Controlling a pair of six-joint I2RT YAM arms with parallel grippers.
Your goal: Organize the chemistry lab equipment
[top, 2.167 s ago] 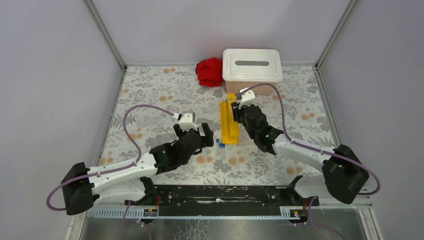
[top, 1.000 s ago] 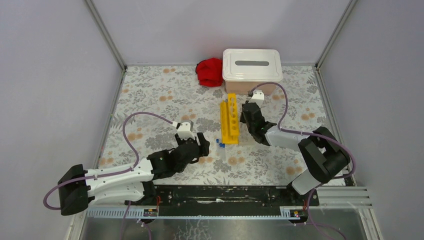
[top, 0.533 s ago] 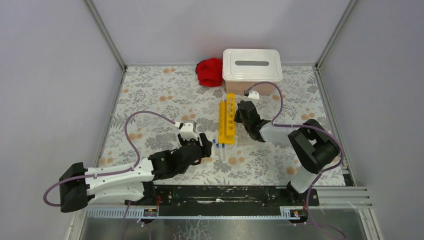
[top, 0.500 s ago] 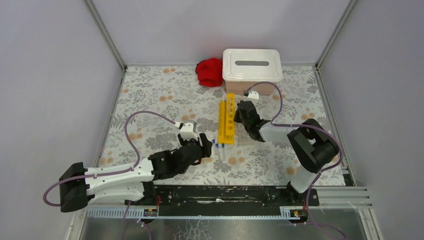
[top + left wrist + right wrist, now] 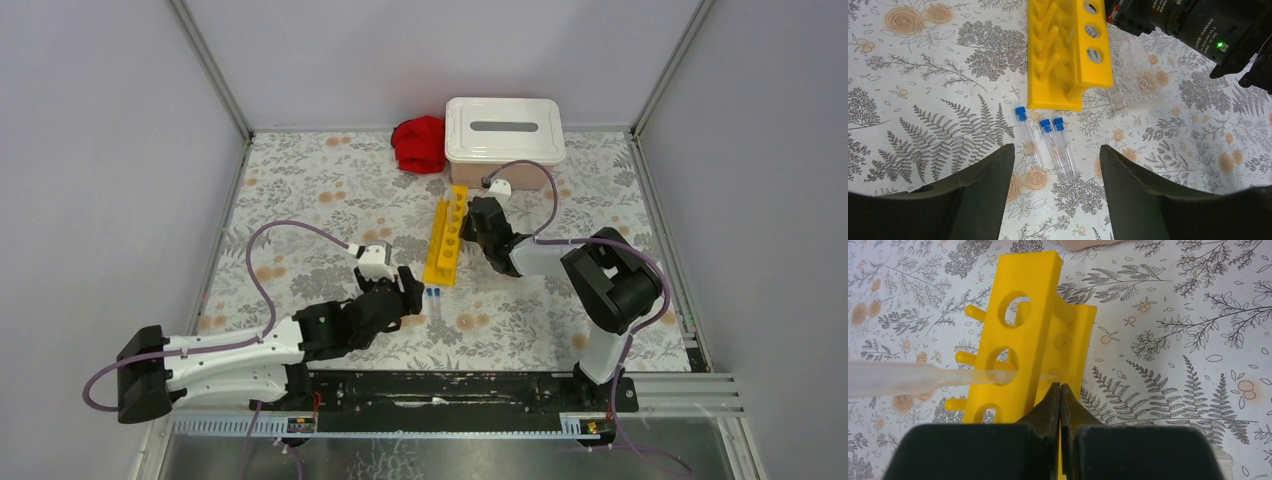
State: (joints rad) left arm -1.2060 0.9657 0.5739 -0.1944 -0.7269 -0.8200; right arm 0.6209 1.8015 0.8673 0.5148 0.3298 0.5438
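The yellow test-tube rack [image 5: 443,238] lies tilted on the flowered table, its round holes [image 5: 1017,310] facing my right wrist camera. My right gripper [image 5: 468,236] is shut, with its closed tips [image 5: 1060,388] against the rack's right edge and nothing held between them. A clear tapered tube [image 5: 923,378] crosses one rack hole. Three clear blue-capped tubes [image 5: 1050,145] lie side by side just below the rack's near end [image 5: 1055,95]. My left gripper [image 5: 1055,156] hovers open over them, one finger on each side. The pinkish bin with white lid [image 5: 505,130] stands at the back.
A red cloth [image 5: 420,143] lies left of the bin. A clear dimpled plastic piece [image 5: 1135,75] rests on the table right of the rack, under the right arm [image 5: 1198,30]. Metal frame posts and grey walls bound the table.
The right gripper has come down against the rack, and the rack has swung and tipped to the left. The left gripper has crept slightly nearer the tubes.
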